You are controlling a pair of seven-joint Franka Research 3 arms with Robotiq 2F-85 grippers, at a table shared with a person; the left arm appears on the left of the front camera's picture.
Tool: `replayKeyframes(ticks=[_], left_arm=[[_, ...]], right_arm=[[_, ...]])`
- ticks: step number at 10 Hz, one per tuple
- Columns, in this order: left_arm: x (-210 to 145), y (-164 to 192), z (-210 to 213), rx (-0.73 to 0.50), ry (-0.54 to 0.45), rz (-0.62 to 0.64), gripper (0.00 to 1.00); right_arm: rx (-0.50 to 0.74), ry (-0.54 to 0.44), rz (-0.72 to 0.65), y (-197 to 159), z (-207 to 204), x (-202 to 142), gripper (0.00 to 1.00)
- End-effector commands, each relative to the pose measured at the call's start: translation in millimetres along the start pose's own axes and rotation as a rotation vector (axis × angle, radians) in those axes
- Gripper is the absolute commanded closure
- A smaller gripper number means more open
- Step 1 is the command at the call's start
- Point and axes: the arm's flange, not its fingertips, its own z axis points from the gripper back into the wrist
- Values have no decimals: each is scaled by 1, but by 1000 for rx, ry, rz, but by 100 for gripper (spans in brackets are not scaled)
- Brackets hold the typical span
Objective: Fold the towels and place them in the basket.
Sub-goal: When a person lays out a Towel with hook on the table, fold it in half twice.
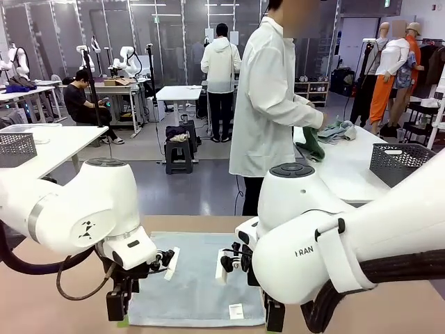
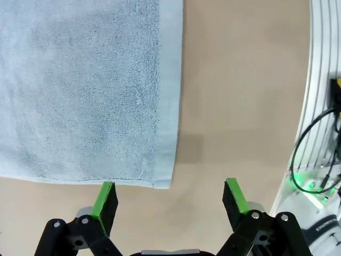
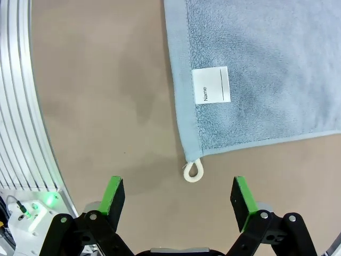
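Towel (image 1: 198, 278) is lying flat by the table's (image 1: 201, 224) near edge. It is looking soft and floppy, so its near corners seem best for grabbing. Left gripper (image 2: 170, 193) and right gripper (image 3: 176, 193) are hanging by those corners, jaws wide open, holding nothing.

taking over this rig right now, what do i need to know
Left gripper: open, empty, hovering at one near corner of the blue-grey towel.
Right gripper: open, empty, at the other near corner, by the towel's loop.
The towel lies flat and unfolded on the tan table.
Done: nothing folded yet.
Left: grasp the corners, fold, then basket it. A dark lattice basket stands on the white table at far right.
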Motion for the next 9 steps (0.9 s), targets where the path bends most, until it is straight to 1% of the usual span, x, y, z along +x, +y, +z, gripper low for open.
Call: replayKeyframes(ticks=[1, 2, 3, 9], left_arm=[[-4, -2, -3, 31, 5, 12, 0], [0, 0, 0, 0, 0, 0, 0], [0, 0, 0, 0, 0, 0, 0], [0, 0, 0, 0, 0, 0, 0]], right_arm=[[-8, -9, 18, -5, -2, -2, 0], [-16, 9, -13, -7, 0, -2, 0], [0, 0, 0, 0, 0, 0, 0], [0, 0, 0, 0, 0, 0, 0]])
